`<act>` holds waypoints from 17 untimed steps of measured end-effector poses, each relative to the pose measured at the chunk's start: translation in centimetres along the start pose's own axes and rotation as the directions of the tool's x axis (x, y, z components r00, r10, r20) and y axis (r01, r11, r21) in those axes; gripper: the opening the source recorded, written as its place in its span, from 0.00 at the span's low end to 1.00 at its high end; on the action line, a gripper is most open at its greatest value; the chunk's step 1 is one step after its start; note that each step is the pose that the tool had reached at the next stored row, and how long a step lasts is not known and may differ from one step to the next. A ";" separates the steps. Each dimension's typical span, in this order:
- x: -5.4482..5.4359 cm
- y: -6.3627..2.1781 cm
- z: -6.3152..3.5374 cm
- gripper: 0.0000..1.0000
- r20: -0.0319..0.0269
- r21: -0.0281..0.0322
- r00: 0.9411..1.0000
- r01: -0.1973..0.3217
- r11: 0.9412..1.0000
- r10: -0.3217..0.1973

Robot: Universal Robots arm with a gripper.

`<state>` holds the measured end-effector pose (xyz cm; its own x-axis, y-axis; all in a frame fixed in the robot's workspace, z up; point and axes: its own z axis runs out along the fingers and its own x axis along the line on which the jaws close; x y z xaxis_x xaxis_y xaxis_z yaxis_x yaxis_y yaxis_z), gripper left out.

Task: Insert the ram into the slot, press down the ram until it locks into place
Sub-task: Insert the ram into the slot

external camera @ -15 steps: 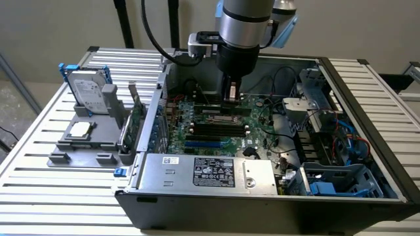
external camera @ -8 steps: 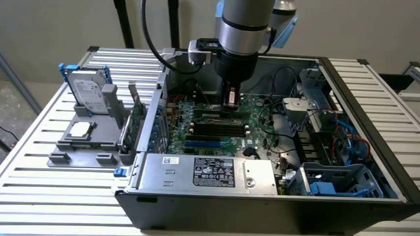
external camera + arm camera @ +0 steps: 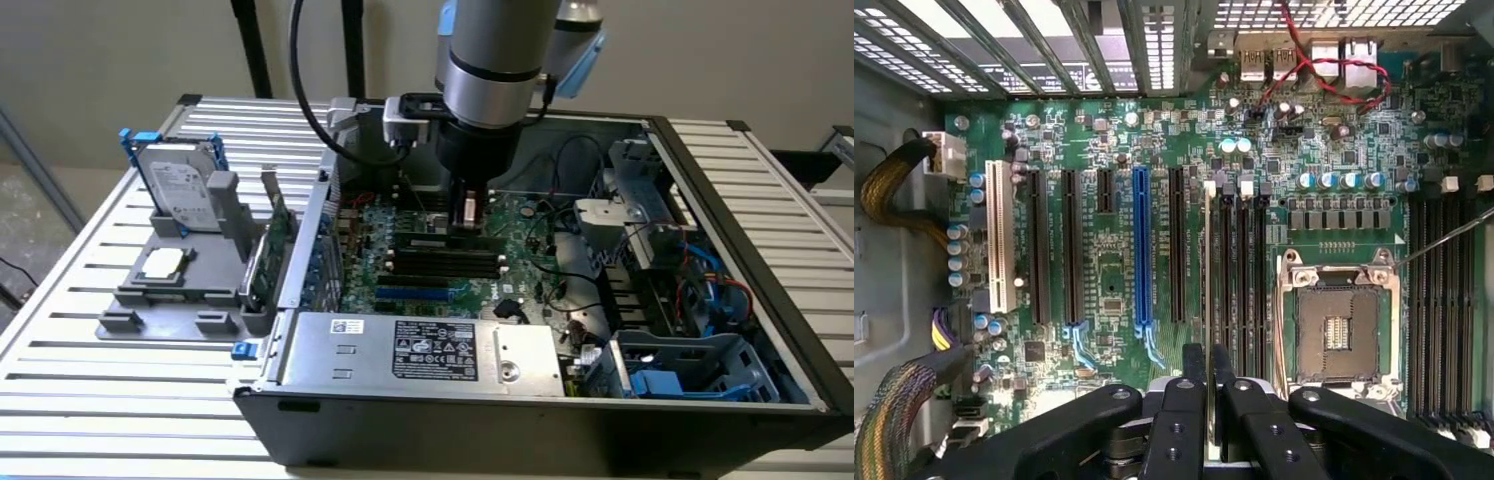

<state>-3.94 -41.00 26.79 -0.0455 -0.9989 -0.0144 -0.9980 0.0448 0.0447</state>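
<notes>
Gripper (image 3: pixel 1208 375): fingers (image 3: pixel 1194 368) pinch the ram (image 3: pixel 1208 280) on edge, lengthwise along the slot (image 3: pixel 1210 188), so its contact edge enters squarely.

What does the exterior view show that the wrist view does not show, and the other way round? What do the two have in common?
Exterior view: the robot arm above the open computer case, the labelled power supply box, and a hard drive in a gray holder on the slatted table.
Wrist view: the square processor socket, a white slot and red wires.
Both: the green motherboard, its black memory slots and the gripper. The wrist view shows it closed on the ram, which stands on edge beside those slots.
</notes>
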 end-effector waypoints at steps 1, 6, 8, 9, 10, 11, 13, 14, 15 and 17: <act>0.0 -0.01 0.19 0.14 0.000 0.000 1.000 0.000 1.000 0.000; 0.0 -0.07 1.09 0.14 0.000 0.000 1.000 0.000 1.000 0.000; 0.0 -0.11 1.46 0.14 0.000 0.000 1.000 0.000 1.000 0.000; 0.0 -0.12 1.64 0.14 0.000 0.000 1.000 0.000 1.000 0.000; 0.0 -0.15 1.82 0.14 0.000 0.000 1.000 0.000 1.000 0.000; 0.0 -0.17 2.00 0.14 0.000 0.000 1.000 0.000 1.000 0.000; 0.0 -0.20 2.36 0.14 0.000 0.000 1.000 0.000 1.000 0.000; 0.0 -0.21 2.55 0.14 0.000 0.000 1.000 0.000 1.000 0.000; 0.0 -0.22 2.73 0.14 0.000 0.000 1.000 0.000 1.000 0.000; -0.1 -0.23 2.93 0.14 0.000 0.000 1.000 0.000 1.000 0.000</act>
<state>-3.83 -40.82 23.85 -0.0455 -0.9989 -0.0142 -0.9980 0.0448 0.0448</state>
